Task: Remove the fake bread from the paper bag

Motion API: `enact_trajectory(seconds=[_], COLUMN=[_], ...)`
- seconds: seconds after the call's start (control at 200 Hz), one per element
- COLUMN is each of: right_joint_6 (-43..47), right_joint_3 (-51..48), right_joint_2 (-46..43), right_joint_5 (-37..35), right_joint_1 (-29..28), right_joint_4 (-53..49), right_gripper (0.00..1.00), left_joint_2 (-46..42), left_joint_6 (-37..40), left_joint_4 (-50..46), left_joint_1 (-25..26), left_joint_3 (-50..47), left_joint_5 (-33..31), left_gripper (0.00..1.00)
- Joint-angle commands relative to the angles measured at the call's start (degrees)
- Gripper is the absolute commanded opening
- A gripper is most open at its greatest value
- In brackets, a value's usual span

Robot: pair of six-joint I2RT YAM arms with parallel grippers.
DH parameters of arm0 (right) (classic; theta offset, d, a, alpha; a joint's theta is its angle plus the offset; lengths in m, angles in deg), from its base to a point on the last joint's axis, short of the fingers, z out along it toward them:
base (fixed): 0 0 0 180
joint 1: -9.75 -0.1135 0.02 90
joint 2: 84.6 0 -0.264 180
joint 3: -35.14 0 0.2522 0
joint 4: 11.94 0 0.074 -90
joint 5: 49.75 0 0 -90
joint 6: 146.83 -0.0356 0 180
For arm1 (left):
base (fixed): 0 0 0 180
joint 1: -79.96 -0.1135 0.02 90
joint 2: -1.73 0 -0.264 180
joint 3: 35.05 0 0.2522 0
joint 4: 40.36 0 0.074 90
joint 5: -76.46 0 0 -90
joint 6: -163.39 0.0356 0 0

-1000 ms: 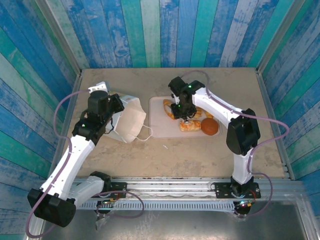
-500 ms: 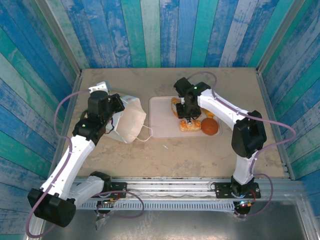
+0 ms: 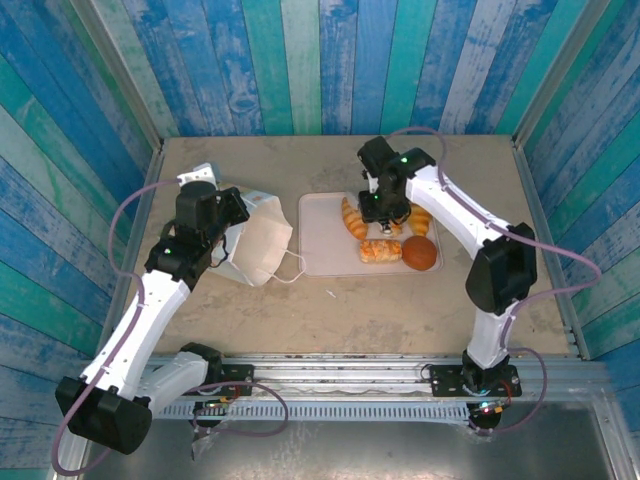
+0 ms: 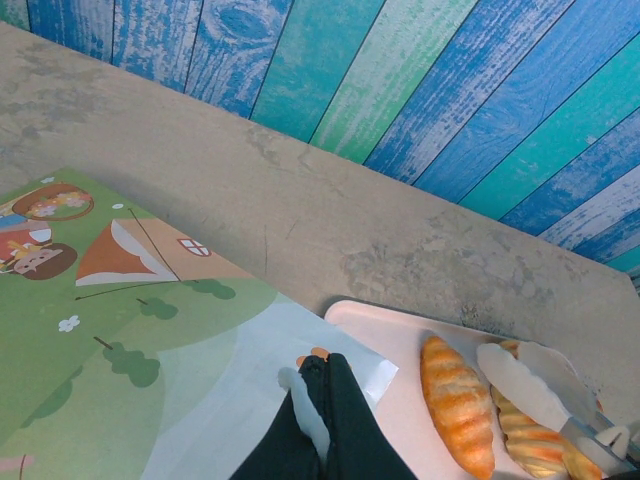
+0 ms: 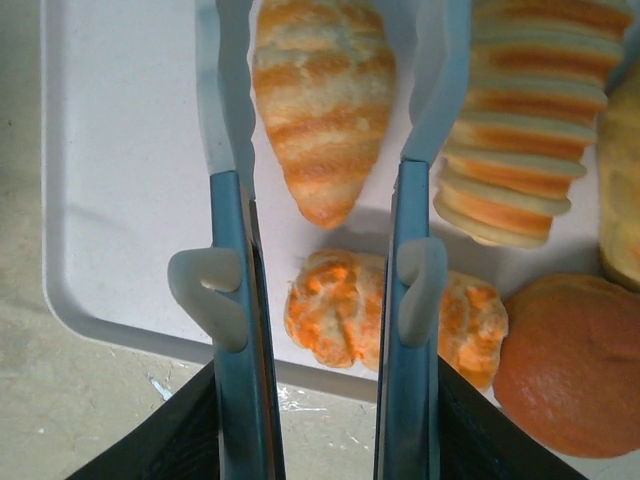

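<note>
Fake bread [image 3: 353,217]: five pieces lie on the tray, to the right of the paper bag and apart from it.
Striped croissant [image 5: 322,100]: lies flat on the tray, pointed end toward the near rim, between the two arms of the tongs with a gap on each side.
Ridged croissant [image 5: 530,110]: just right of the striped one, outside the right-hand arm of the tongs.
Oval roll [image 5: 335,310]: near the tray's front rim, partly hidden behind one arm of the tongs, touching the round bun.
Round bun [image 5: 570,365]: darker orange-brown, at the tray's near right corner [image 3: 421,253].
Fifth piece: a pale yellow edge at the far right of the right wrist view, too little to tell its shape.
Paper bag [image 3: 258,240]: lies slumped on the desk left of the tray; its green printed face with an orange tent shows in the left wrist view [image 4: 120,330].
Left fingers [image 4: 322,410]: pressed together, pinching the bag's white upper edge, near the tray's corner.
Right fingers [image 3: 383,212]: part open over the tray, holding a pair of tongs.
Tray [image 5: 120,150]: flat, pale pink, a bare stretch on its left side.
Desk [image 4: 300,200]: mottled beige, ringed by blue and green plank walls.
</note>
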Motion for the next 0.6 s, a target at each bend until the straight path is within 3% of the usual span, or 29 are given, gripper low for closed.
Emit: enact_trajectory(seconds=[0.0,0.285,0.591], right_joint_6=[6.0,11.8,8.1], right_joint_3=[3.8,7.1,7.0], right_joint_2=[3.1,6.9,8.4], right_joint_5=[-1.3,-2.6,-5.9], right_joint_1=[-0.8,-1.6,-1.6], right_joint_4=[-5.7,-8.6,-9.4], right_gripper=[0.47,0.48,0.47], left_joint_2=[0.0,0.0,0.4], left_joint_6=[-0.4,-0.6,-0.6], left_joint_4=[1.2,1.3,1.1], left_joint_1=[-0.3,-0.3,-0.3], left_joint_3=[-0.1,-0.1,0.4], left_joint_5=[0.4,0.5,0.8], left_gripper=[0.00,0.00,0.00])
